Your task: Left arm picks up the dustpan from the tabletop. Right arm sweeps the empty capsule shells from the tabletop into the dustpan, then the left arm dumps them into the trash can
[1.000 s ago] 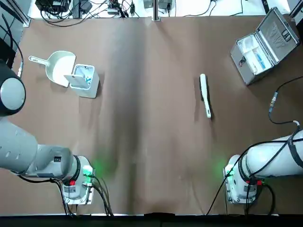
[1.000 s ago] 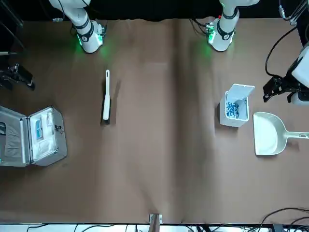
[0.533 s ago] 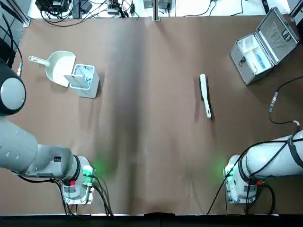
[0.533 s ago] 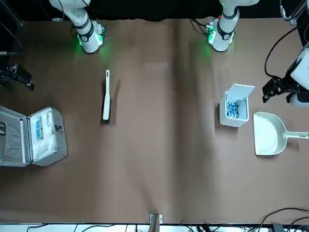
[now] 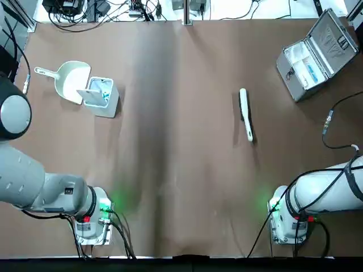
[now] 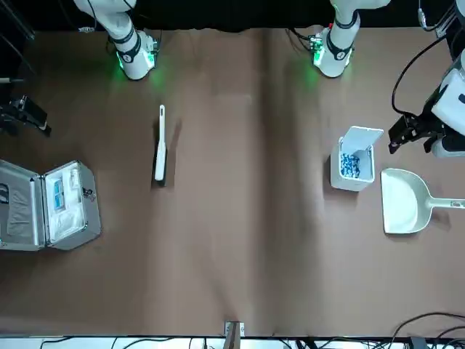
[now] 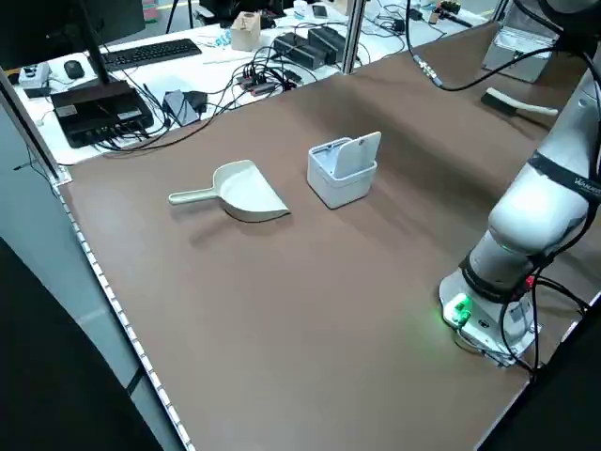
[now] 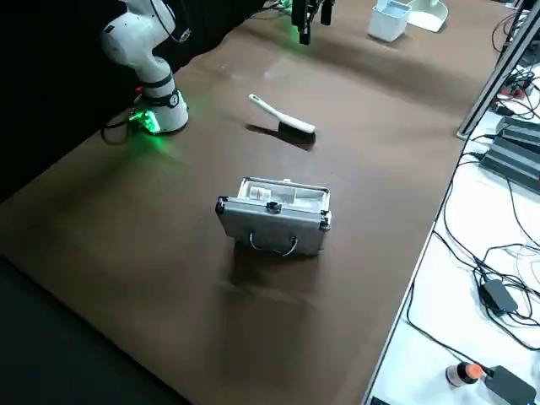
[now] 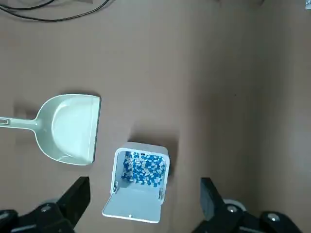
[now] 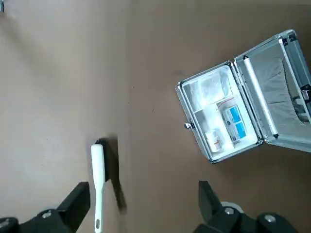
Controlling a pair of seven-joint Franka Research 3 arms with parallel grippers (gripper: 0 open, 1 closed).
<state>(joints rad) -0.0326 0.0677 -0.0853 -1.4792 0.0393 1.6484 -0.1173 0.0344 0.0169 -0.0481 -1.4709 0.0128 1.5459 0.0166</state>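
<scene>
Dustpan (image 5: 72,80) lies flat on the brown worktop (image 5: 181,170) at the far left, handle pointing away from the trash can (image 5: 101,96), pan edge just beside the can. The can's lid is flipped up, and the left wrist view shows blue-and-white capsule shells (image 9: 143,168) heaped inside. No loose shells can be made out on the worktop in any view. Brush (image 5: 245,113) lies by itself toward the right, well apart from the dustpan. So the shells already sit where the task wants them, with dustpan and brush both set down; whether the task put them there cannot be judged from this moment. Left tool (image 9: 141,213) hangs high above the can and dustpan, fingers spread wide, holding nothing. Right tool (image 10: 141,213) hangs high over the brush and the open metal case (image 5: 317,54), fingers likewise spread and empty. Judgement on handling: no step is in hand. If the dustpan must be lifted, the thin handle is the only grippable part. Close across its width near the pan and keep the pan level, since the can stands close enough to be knocked. Writing: small boxes and packets sit in the case, but their print is too small to read. No legible brand or label on can, dustpan or brush.
</scene>
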